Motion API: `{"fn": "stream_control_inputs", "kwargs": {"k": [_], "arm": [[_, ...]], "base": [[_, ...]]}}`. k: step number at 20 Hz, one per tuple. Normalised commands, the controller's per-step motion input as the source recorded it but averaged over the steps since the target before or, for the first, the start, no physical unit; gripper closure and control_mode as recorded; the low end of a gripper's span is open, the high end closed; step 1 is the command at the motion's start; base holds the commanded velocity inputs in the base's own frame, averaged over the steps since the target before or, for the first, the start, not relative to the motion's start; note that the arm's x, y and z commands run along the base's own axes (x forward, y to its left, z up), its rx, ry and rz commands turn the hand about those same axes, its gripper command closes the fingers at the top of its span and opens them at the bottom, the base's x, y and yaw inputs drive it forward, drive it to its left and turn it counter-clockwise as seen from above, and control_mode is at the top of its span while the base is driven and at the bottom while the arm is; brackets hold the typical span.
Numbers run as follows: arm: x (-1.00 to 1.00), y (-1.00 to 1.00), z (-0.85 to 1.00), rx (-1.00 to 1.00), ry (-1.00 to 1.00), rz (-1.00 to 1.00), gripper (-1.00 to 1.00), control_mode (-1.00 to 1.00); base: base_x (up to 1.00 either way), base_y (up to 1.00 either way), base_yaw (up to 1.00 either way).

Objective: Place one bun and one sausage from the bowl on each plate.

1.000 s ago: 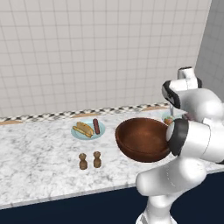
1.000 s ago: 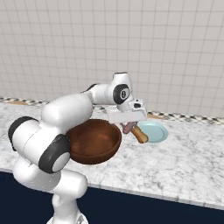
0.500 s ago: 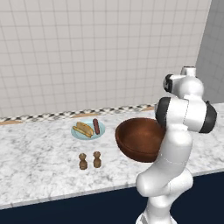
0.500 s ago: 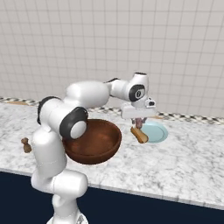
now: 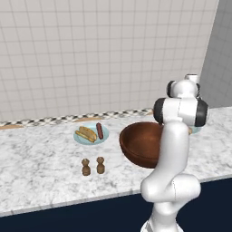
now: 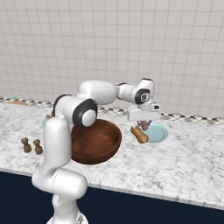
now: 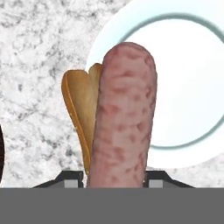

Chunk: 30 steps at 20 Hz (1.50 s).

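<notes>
My gripper (image 7: 114, 179) is shut on a pink-brown sausage (image 7: 122, 118), which stands up between the fingers. It hangs over the left rim of a pale blue plate (image 7: 183, 87), whose centre is bare. A tan bun (image 7: 81, 113) lies at that rim, mostly on the marble. From the right base camera, the gripper (image 6: 144, 124) hovers just above the bun (image 6: 139, 134) and the plate (image 6: 158, 133). The dark wooden bowl (image 6: 98, 140) sits left of them. The other plate (image 5: 90, 142) holds a bun (image 5: 86, 134) and a sausage (image 5: 99, 130).
Two small brown shakers (image 5: 93, 166) stand near the counter's front edge, left of the bowl (image 5: 140, 149). A tiled wall runs along the back of the marble counter (image 6: 175, 162). My own arm hides most of the right plate in the left base view.
The arm has swung its elbow round and the gripper has moved a little to the right with the sausage, closer over the right plate. The bun has stayed put.
</notes>
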Motion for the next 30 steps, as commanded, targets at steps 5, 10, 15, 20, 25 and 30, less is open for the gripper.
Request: {"fn": "stream_control_inputs", "kwargs": {"k": [5,10,15,20,25,30], "arm": [[0.4,-0.22,-0.15,0.02,0.02,0.01,1.0,-1.0],[-0.05,-0.08,-0.27,0.01,-0.08,0.06,1.0,-1.0],[-0.14,-0.12,0.0,0.0,-0.08,0.01,-1.0,-1.0],[-0.02,-0.01,0.0,0.0,-0.03,0.04,-1.0,-1.0],[-0.14,0.0,0.48,0.01,-0.24,0.07,-1.0,-1.0],[-0.59,0.16,0.99,-0.02,-0.34,0.02,-1.0,-1.0]], "base": [[0.0,0.0,0.0],[0.0,0.0,0.0],[0.0,0.0,0.0],[0.0,0.0,0.0],[0.0,0.0,0.0],[0.0,0.0,0.0]]}}
